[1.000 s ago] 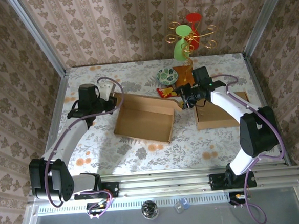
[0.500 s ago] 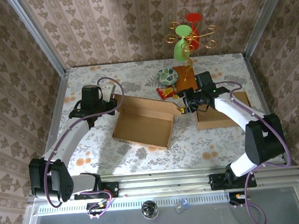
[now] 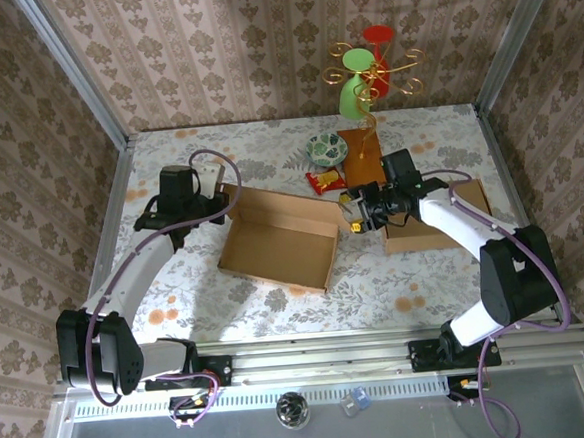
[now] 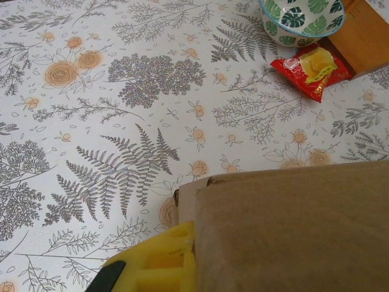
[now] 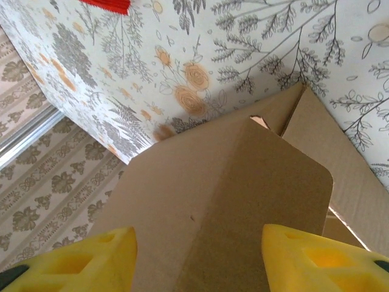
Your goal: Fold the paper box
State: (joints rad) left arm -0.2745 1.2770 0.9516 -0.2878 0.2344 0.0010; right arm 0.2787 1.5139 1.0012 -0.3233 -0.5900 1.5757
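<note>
Light, thin and probably quick to crease, the paper box (image 3: 281,235) lies open just in front of the snack packet (image 3: 326,182) and is best held by its wall edges: the left gripper (image 3: 221,204) is clamped on the corner farthest left of the packet, and the right gripper (image 3: 355,213) is spread apart around the flap nearest it.

Of your left fingers (image 4: 161,264), one shows, cut by the bottom edge; the paper box (image 4: 292,231) just right of it hides the other. Beyond them the bowl (image 4: 301,18) is cropped at the top. Your right fingers (image 5: 79,255) run off the bottom edge, and the box's flap between them hides part of the bench (image 5: 273,55).
</note>
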